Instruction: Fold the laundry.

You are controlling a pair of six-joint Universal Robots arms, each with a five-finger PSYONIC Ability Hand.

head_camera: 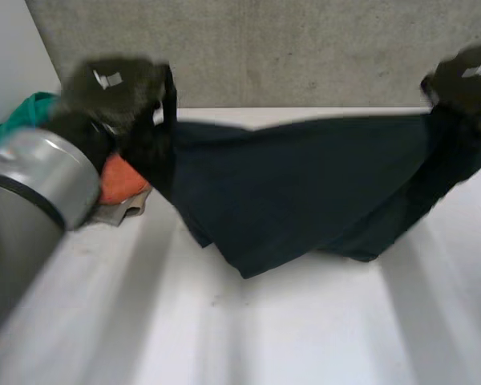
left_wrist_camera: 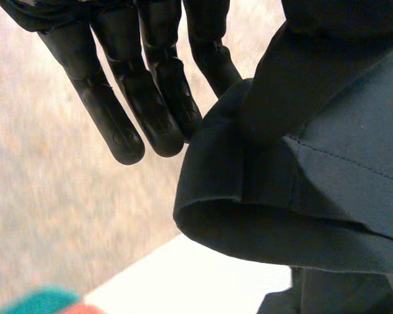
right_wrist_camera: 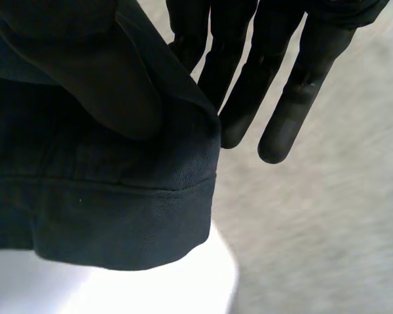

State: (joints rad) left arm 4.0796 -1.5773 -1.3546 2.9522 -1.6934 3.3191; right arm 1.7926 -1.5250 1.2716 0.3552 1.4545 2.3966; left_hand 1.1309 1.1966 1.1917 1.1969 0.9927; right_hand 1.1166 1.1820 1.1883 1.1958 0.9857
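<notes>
A dark navy garment [head_camera: 305,184] hangs stretched between my two hands above the white table [head_camera: 305,329], and its lower fold sags onto the tabletop. My left hand [head_camera: 112,88] holds its left top corner. In the left wrist view my left hand [left_wrist_camera: 137,98] pinches a hemmed corner of the garment [left_wrist_camera: 327,190] between thumb and straight fingers. My right hand [head_camera: 465,80] holds the right top corner. The right wrist view shows my right hand [right_wrist_camera: 275,72] pinching the hemmed edge of the garment [right_wrist_camera: 98,196] in the same way.
A pile of other laundry lies at the table's far left: a teal cloth [head_camera: 28,112], an orange one [head_camera: 122,178] and a beige piece [head_camera: 127,210]. My grey left arm [head_camera: 32,200] stands in front of it. A concrete wall [head_camera: 305,48] runs behind the table.
</notes>
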